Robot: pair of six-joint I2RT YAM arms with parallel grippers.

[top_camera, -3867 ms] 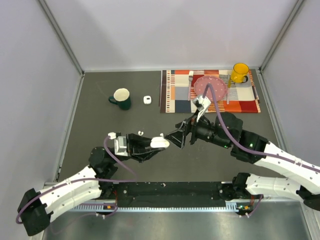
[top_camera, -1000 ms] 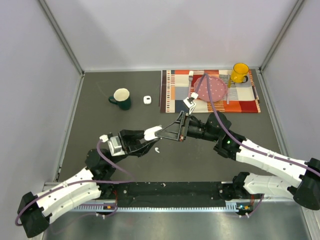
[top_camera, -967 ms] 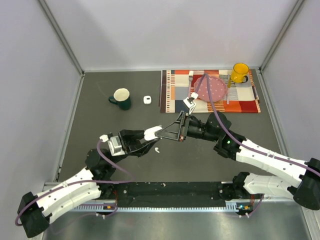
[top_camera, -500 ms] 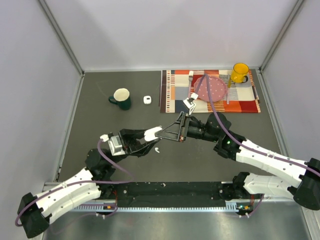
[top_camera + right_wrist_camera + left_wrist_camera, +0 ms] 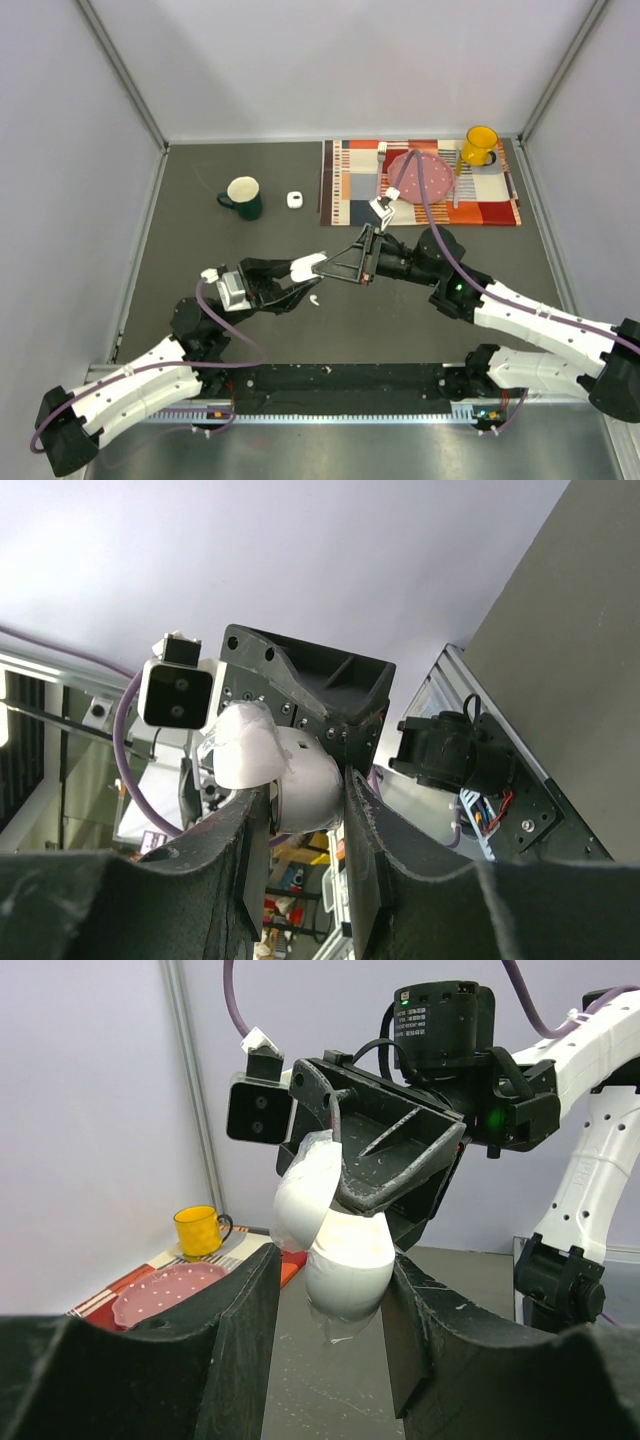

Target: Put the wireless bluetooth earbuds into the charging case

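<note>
The white charging case (image 5: 305, 265) hangs above the table's middle with its lid hinged open. My right gripper (image 5: 323, 268) is shut on the case body (image 5: 312, 792), one finger on each side. My left gripper (image 5: 300, 282) stands around the same case (image 5: 346, 1256) from below, with its jaws slightly apart and a small gap on one side. One tiny white earbud (image 5: 314, 298) lies on the dark table just under the two grippers. I see no other earbuds.
A dark green mug (image 5: 243, 197) and a small white square object (image 5: 295, 199) sit at the back left. A striped placemat (image 5: 500, 210) at the back right carries a pink plate (image 5: 432, 178) and a yellow mug (image 5: 479, 146). Grey walls enclose the table.
The left jaws have eased apart a little around the case. The right gripper has closed on the case, and both arms have barely moved.
</note>
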